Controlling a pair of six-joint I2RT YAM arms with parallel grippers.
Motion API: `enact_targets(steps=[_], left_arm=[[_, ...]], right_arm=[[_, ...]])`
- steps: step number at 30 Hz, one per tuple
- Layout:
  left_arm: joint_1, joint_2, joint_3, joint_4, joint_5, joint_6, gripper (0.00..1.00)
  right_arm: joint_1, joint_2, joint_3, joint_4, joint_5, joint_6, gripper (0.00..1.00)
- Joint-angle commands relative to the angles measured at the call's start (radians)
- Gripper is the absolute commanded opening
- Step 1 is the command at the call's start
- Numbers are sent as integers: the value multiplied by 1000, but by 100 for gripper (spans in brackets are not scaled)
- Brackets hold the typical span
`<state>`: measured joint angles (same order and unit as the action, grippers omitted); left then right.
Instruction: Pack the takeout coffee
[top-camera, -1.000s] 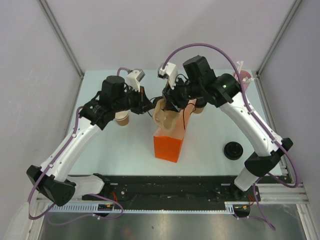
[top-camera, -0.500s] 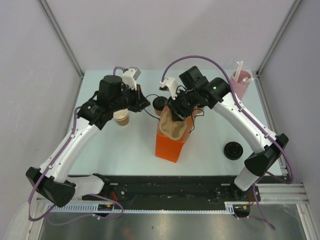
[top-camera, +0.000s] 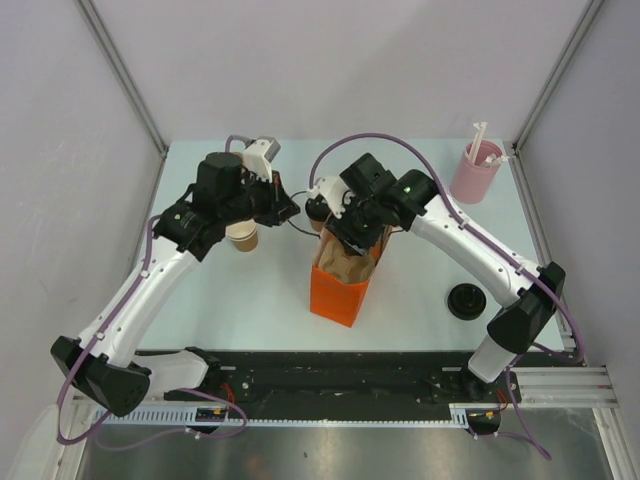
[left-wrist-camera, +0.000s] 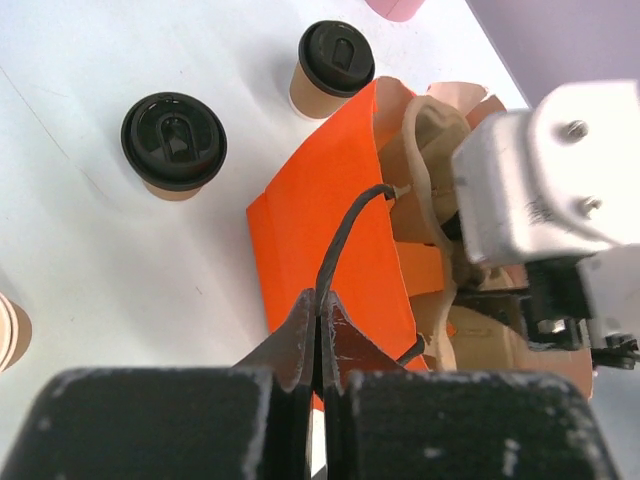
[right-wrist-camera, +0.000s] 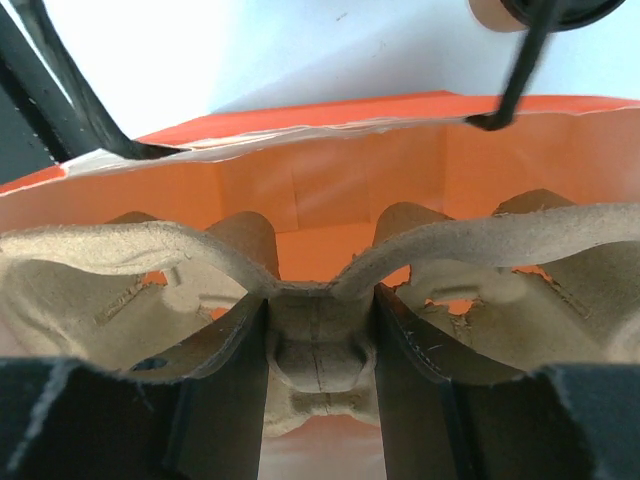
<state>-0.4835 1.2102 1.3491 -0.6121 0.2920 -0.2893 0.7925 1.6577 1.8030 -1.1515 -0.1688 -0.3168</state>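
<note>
Tray (right-wrist-camera: 480, 240) in R tool (right-wrist-camera: 320, 312), wrist-cam and top view

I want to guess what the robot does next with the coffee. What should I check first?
1. Left claw pinched shut on the black handle: ok.
2. Orange bag with its mouth open: ok.
3. Right claw clamped on the middle ridge of the pulp tray: ok.
4. Tray partly down inside the bag: ok. Tray resting on the bag's bottom: cannot tell.
5. Nearer coffee cup and farther coffee cup upright on the table beside the bag, black lids on: ok.
6. Cups already packed: not ok, both are outside the bag.
</note>
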Motion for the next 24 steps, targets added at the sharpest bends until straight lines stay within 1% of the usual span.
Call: enact_targets(steps=[1, 5, 8, 12, 16, 19, 21, 24], left_arm=[[11, -32, -2, 18, -5, -11, 0], [45, -24, 16, 18, -24, -4, 0], [49, -20, 28, 18, -36, 13, 0], [54, -12, 39, 18, -103, 53, 0], [60, -27, 61, 18, -155, 99, 0], [60, -35, 90, 18, -142, 127, 0], [60, -37, 104, 18, -116, 134, 0], [60, -47, 110, 18, -114, 148, 0]], right_arm=[[43, -6, -89, -7, 86, 42, 0], [56, -55, -165, 13, 97, 39, 0], [68, -78, -220, 39, 89, 7, 0], [80, -81, -258, 23, 94, -30, 0], [80, -99, -332, 22, 97, -36, 0], [79, -96, -360, 35, 97, -38, 0], [80, -79, -361, 36, 95, -31, 0], [79, -44, -363, 38, 81, -30, 0]])
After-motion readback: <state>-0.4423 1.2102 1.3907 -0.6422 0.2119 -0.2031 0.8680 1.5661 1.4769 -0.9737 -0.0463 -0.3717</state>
